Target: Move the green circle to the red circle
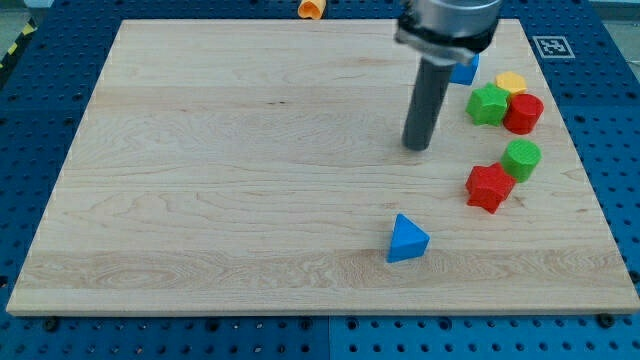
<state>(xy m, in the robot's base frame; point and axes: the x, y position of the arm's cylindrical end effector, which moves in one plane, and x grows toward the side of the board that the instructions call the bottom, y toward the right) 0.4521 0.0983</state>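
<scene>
Two circles are seen apart: the green circle [522, 158] at six o'clock of the red circle [523, 113]. My tip [416, 147], a bare rod without pincer, is placed at nine o'clock of the green circle.

We see a pale wooden board [250, 180] lying on a blue perforated table [40, 90] — evenly lit, with a yellow-black hazard stripe [14, 48] at the view's top left.

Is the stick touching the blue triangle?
No, my tip sits well above the blue triangle toward the view's top, with bare board between.
</scene>
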